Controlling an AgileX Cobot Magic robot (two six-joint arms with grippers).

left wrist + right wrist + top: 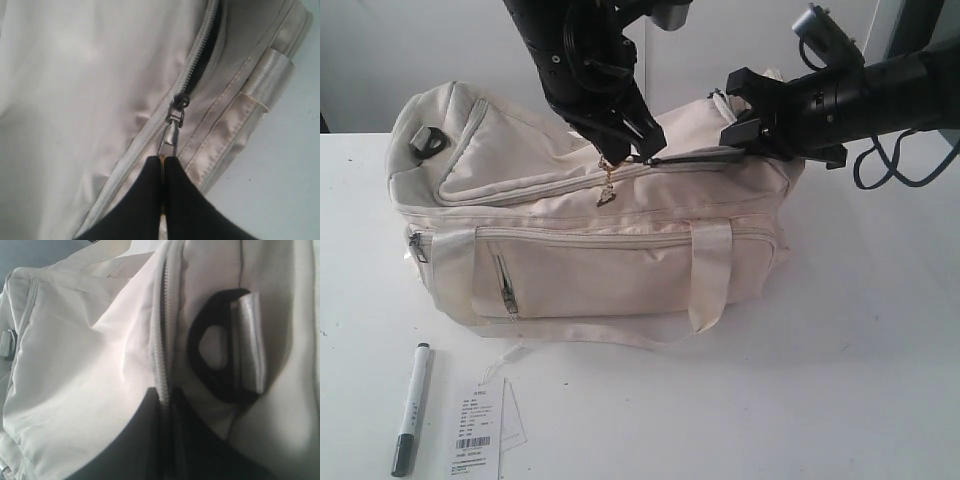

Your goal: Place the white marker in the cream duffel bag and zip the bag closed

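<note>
The cream duffel bag (580, 265) lies on the white table. Its top zip shows a short dark gap (695, 157) toward the right end. My left gripper (638, 150) is above the bag's top, shut on the metal zipper pull (172, 134); in the left wrist view the black fingertips (163, 162) pinch the pull just behind the slider, and the zip is open beyond it (205, 60). My right gripper (745, 140) is at the bag's right end, shut on the zipper edge (160, 350). The white marker (412, 407) lies on the table in front of the bag's left end, away from both grippers.
A white barcode paper tag (475, 430) lies right of the marker. A black strap ring (220, 360) sits beside the right gripper's hold. The bag's webbing handle (710, 275) hangs down its front. A small metal charm (607, 190) dangles below the left gripper.
</note>
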